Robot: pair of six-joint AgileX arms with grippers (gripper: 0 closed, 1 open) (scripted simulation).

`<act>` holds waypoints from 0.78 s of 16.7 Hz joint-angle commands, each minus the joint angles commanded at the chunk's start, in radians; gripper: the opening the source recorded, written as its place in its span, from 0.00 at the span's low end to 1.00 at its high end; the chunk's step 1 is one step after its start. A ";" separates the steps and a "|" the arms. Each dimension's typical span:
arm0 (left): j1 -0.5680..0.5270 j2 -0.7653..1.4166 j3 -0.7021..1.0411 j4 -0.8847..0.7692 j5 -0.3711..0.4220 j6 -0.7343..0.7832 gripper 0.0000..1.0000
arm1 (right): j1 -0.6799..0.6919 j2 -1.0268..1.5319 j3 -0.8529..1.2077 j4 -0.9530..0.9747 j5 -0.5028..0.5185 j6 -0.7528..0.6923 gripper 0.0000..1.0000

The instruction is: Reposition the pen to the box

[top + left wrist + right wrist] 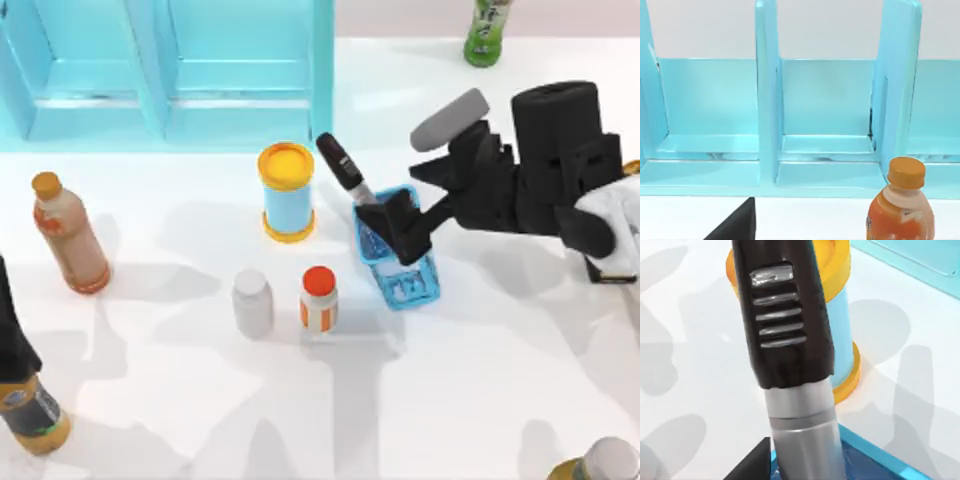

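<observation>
Right gripper (392, 222) pinching the pen (344, 167), whose silver end stands tilted inside the small blue box (412, 288). Left gripper's state: cannot tell.

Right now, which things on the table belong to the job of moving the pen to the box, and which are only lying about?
For the job:
pen, held by the right gripper
small blue box

Lying about:
blue can with yellow lid
white bottle
red-capped bottle
orange bottle
green bottle
blue shelf
</observation>
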 joint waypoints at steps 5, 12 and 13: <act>0.000 0.000 0.000 0.000 0.000 0.000 1.00 | 0.005 0.006 0.005 0.004 0.002 0.003 1.00; 0.000 0.000 0.000 0.000 0.000 0.000 1.00 | 0.005 0.006 0.005 0.004 0.002 0.003 0.47; 0.000 0.000 0.000 0.000 0.000 0.000 1.00 | 0.005 0.006 0.005 0.004 0.002 0.003 0.40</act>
